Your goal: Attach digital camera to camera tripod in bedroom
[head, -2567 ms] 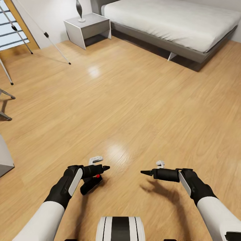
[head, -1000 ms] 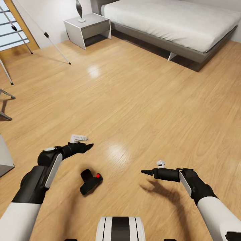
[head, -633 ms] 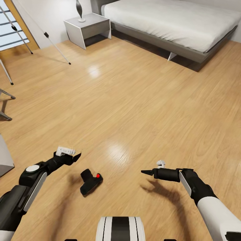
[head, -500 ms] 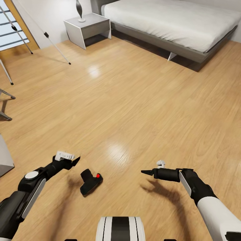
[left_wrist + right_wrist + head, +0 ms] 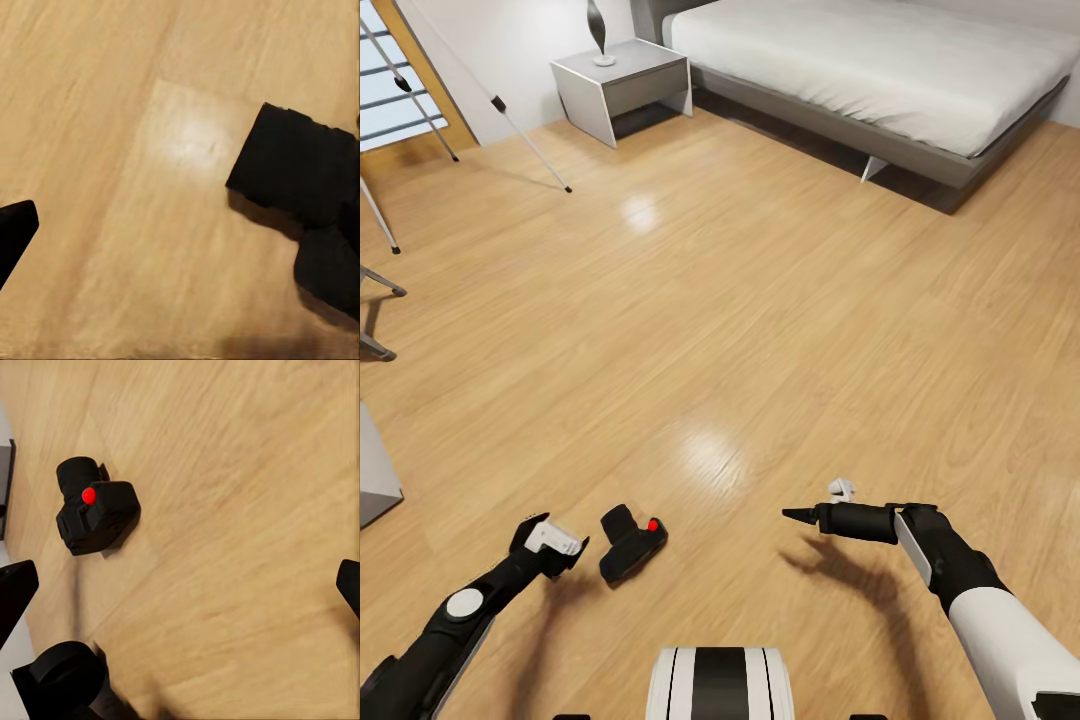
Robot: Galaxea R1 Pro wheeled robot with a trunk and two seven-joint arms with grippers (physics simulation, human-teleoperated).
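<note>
The digital camera [image 5: 632,545], black with a red button on top, lies on the light wood floor just ahead of my base. My left gripper [image 5: 553,536] hangs low beside it, on its left, open and holding nothing. In the left wrist view the camera body [image 5: 300,176] lies close ahead, and one fingertip [image 5: 15,234] shows at the edge. My right gripper [image 5: 800,516] hovers open to the camera's right, well apart; its wrist view shows the camera [image 5: 97,514] on the floor. The camera tripod [image 5: 525,145] shows as thin silver legs at the far left.
A grey low bed [image 5: 880,70] spans the far right and a grey nightstand [image 5: 622,85] stands beside it. A wood-framed window [image 5: 390,95] is behind the tripod. A grey box edge [image 5: 375,470] and dark metal feet [image 5: 378,345] sit at the left.
My left gripper has swung back and down from farther out over the floor to a spot close beside the camera. The camera and the right arm have not moved.
</note>
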